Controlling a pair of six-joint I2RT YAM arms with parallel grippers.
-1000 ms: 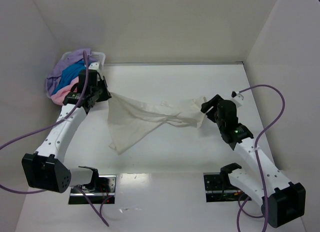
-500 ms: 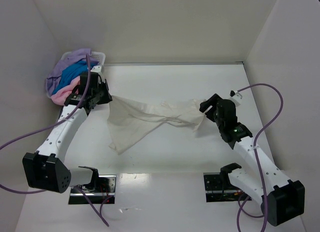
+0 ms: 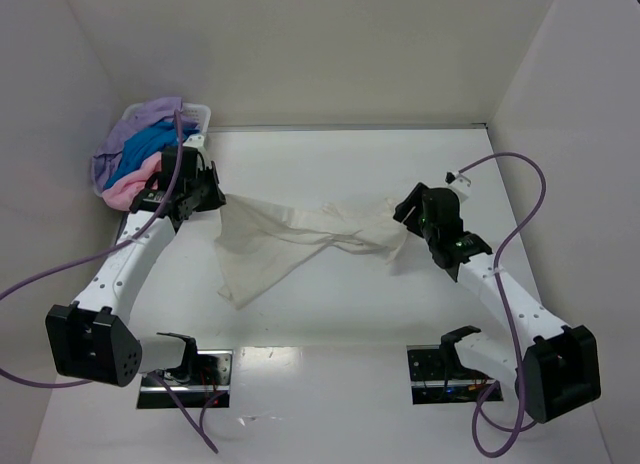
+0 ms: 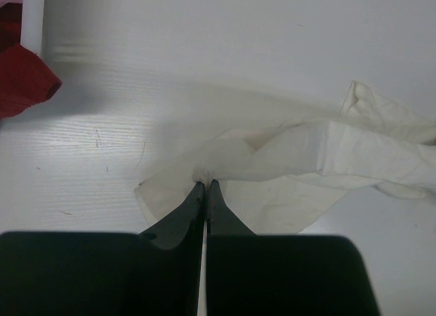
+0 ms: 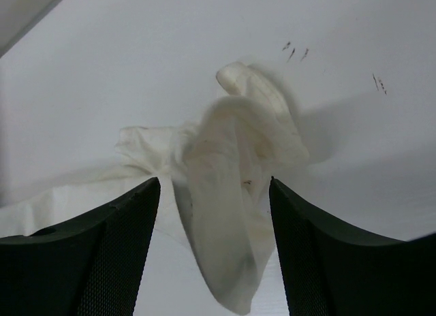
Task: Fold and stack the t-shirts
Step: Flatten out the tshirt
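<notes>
Because the cream shirt [image 3: 300, 239] is light, limp cloth, it likely wants a pinch at a hem corner; it lies twisted and crumpled across the counter [image 3: 340, 164] between the arms, plain and unfolded. The left claw [image 4: 206, 184] is clamped on its left corner; the right claw [image 5: 212, 186] stands apart, the bunched right end between its fingers.

Five shirts in all: one cream shirt [image 3: 290, 239] between the left end effector [image 3: 217, 193] and right end effector [image 3: 402, 212], plus a lilac shirt [image 3: 140, 122], blue shirt [image 3: 148, 146], pink shirt [image 3: 124, 190] and red shirt [image 4: 20, 81] just beside the left one. One basket [image 3: 201, 114].
</notes>
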